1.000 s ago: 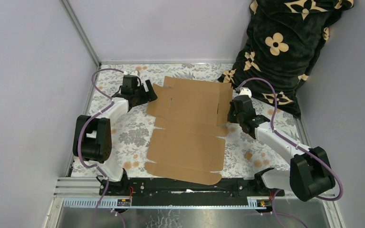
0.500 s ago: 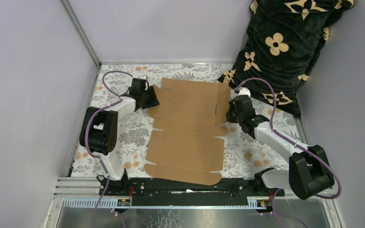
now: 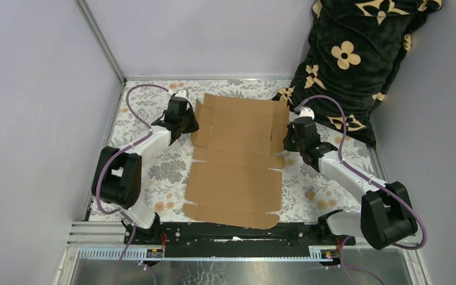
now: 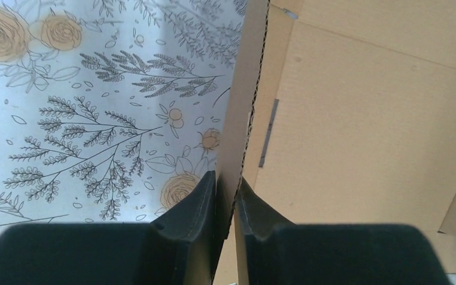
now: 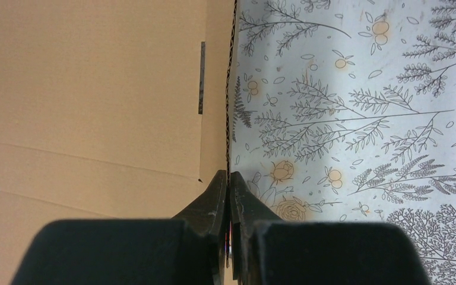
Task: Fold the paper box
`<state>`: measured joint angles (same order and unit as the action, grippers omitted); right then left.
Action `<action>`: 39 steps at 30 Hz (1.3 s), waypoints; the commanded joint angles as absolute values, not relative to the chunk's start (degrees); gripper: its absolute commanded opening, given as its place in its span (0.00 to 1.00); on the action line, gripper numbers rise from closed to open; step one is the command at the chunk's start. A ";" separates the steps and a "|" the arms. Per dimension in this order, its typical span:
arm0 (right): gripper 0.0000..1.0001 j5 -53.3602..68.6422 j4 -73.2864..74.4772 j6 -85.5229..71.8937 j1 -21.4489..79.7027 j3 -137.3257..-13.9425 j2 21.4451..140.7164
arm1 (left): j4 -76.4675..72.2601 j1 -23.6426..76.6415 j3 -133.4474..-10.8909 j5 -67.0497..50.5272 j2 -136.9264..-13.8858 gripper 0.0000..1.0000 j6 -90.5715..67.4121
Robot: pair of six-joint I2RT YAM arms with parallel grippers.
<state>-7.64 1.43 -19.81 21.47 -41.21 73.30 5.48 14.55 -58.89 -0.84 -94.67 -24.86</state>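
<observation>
The left arm (image 3: 145,139) and right arm (image 3: 341,169) had white link shells and bulky black joint housings. A purple cable (image 3: 132,98) looped along each arm. White caps (image 3: 306,113) topped the wrists. The left gripper (image 4: 226,181) and right gripper (image 5: 228,178) carried matte black, wedge-shaped fingers (image 4: 193,214). Both bases stood on a black rail (image 3: 231,233).

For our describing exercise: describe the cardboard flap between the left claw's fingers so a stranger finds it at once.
On the floral table lies a brown paper box, unfolded. At its far left corner, one side flap stands up on edge in the left claw. Near flaps lie flat; the raised flap opposite sits in the right claw.
</observation>
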 commanded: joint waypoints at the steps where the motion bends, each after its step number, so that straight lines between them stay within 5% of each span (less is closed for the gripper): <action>1: 0.00 -7.41 -0.30 -18.41 21.09 -44.81 71.71 | 0.26 16.71 -56.44 4.56 -88.81 0.21 -24.72; 34: 0.00 -21.24 -13.60 -25.43 24.79 -21.36 52.36 | -26.81 36.79 -19.21 25.99 -53.57 0.13 -27.16; 39: 0.13 -21.50 -11.78 -26.11 25.48 -21.33 50.91 | -26.98 38.55 -16.00 28.53 -49.97 0.13 -27.44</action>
<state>-17.87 -9.91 -23.79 24.82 -20.84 53.01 -21.52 37.06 -17.82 24.25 -52.49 -26.68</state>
